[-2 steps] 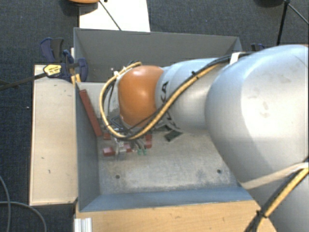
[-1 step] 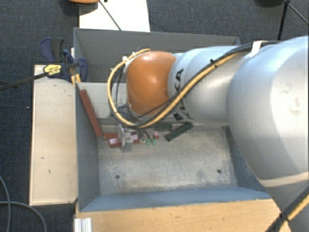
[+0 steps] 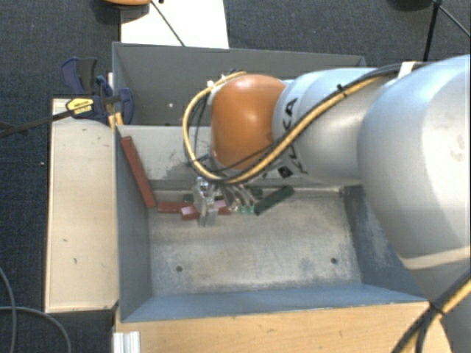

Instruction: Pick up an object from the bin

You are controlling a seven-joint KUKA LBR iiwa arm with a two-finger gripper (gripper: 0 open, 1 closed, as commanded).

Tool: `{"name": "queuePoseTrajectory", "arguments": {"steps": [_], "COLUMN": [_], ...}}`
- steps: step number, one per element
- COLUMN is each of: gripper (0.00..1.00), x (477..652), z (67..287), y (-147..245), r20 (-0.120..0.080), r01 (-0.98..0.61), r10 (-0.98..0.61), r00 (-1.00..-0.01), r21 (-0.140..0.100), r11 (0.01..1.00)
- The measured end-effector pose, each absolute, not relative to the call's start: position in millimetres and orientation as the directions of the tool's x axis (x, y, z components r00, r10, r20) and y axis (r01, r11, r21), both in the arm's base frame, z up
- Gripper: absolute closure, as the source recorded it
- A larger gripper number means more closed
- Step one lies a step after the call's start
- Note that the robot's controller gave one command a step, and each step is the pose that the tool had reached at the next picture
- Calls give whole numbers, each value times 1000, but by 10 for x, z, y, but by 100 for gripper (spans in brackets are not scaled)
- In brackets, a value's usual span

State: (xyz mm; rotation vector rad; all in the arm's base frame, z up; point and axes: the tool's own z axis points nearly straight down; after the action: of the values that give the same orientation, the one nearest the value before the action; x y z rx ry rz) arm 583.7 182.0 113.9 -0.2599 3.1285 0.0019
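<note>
My gripper (image 3: 207,203) is down at the back of the bin floor, under the arm's orange dome. A short red-brown piece (image 3: 176,209) lies flat just to its left, its right end touching or slipping under the gripper. Just right of the gripper lies a dark green flat thing (image 3: 271,198), with a few small mixed bits (image 3: 239,206) between the two. Whether anything is held cannot be made out.
A long red-brown bar (image 3: 137,170) leans along the bin's left wall, reaching from the back corner down to the floor. The arm covers the bin's right rear part. The grey floor spreads out in front of the gripper.
</note>
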Motion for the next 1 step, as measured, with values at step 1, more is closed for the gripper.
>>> {"name": "queuePoseTrajectory", "arguments": {"steps": [1], "gripper": [100], "x": [5780], "z": [1622], "y": [1940], "r20": [5], "r01": [-169], "r10": [-169], "r00": [-986], "r21": [-1], "r11": [986]}}
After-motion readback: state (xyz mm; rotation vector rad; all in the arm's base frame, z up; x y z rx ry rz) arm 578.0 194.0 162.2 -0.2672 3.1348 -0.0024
